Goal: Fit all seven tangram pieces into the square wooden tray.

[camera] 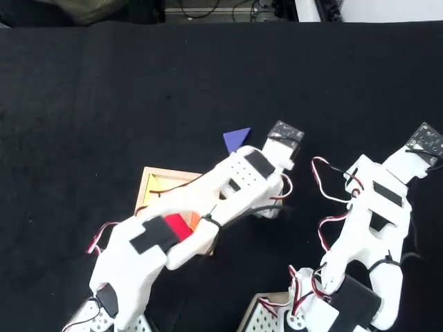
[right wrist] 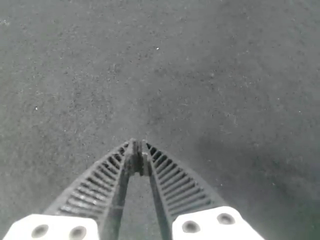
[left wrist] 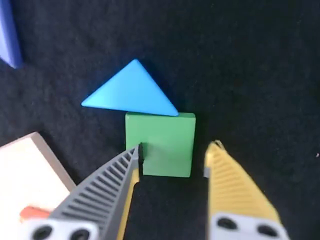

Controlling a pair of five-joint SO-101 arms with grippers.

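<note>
Green square [left wrist: 165, 145] | flat | touches long side of blue triangle [left wrist: 131, 92]

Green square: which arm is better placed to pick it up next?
Left. The left gripper hangs open right at the green square; the right gripper sits shut over black cloth.

Black table [camera: 83, 90] bears wooden tray [camera: 147, 183], plus green square [left wrist: 165, 142] touching a blue triangle [left wrist: 131, 92].

The worktop [right wrist: 210, 65] wears matt black cloth with a fine, fuzzy grain. The tray [camera: 166, 171] is pale bare wood. Beside it, the green square [left wrist: 162, 132] and light blue triangle [left wrist: 131, 92] look smooth, faintly glossy. The left pincer [left wrist: 175, 147] and right pincer [right wrist: 137, 152] are ribbed matt plastic.
</note>
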